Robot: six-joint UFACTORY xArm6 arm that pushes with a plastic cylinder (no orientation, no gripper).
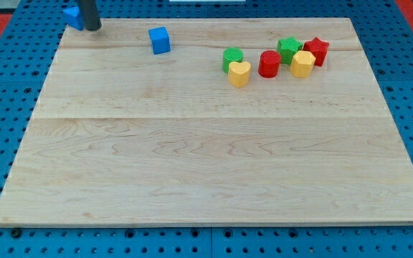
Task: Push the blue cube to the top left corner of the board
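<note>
A blue cube (pixel 160 40) sits near the view's top, left of centre, on the wooden board (pixel 206 158). My tip (pixel 92 29) is at the board's top left corner, well to the left of the cube and apart from it. A second blue block (pixel 73 16) of unclear shape lies just left of the rod, at the corner, partly hidden by it.
A cluster sits at the view's top right: a green cylinder (pixel 232 58), a yellow heart (pixel 239 73), a red cylinder (pixel 269 64), a green star (pixel 288 48), a yellow block (pixel 302 64) and a red star (pixel 316 50).
</note>
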